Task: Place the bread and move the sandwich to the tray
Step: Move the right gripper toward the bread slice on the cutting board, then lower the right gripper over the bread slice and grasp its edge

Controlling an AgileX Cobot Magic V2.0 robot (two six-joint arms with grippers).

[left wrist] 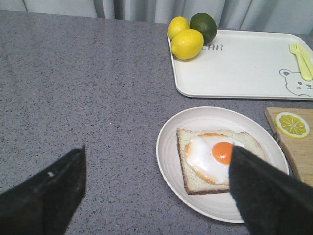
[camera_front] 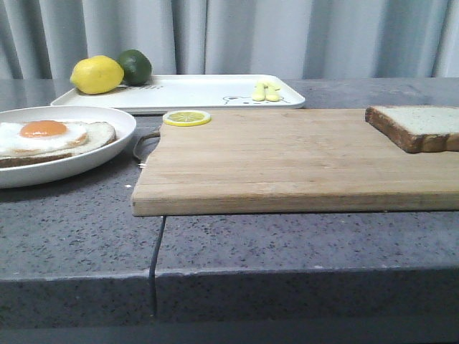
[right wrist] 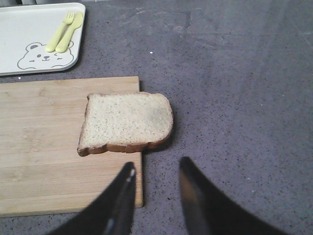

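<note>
The plain bread (camera_front: 416, 127) lies at the right end of the wooden cutting board (camera_front: 287, 161), overhanging its edge in the right wrist view (right wrist: 126, 121). The sandwich (camera_front: 50, 140), an egg-topped slice, sits on a round white plate (camera_front: 86, 161) at the left; it also shows in the left wrist view (left wrist: 215, 159). The white tray (camera_front: 193, 92) stands behind the board. My left gripper (left wrist: 156, 161) is open, held above the counter beside the plate. My right gripper (right wrist: 155, 169) is open and empty, above the counter just short of the bread. Neither gripper shows in the front view.
Two lemons (left wrist: 187, 43) and a lime (left wrist: 203, 25) sit at the tray's far left corner. A yellow fork and knife (right wrist: 63, 32) lie on the tray's right side. A lemon slice (camera_front: 186, 117) rests on the board's back left corner. Grey curtains hang behind.
</note>
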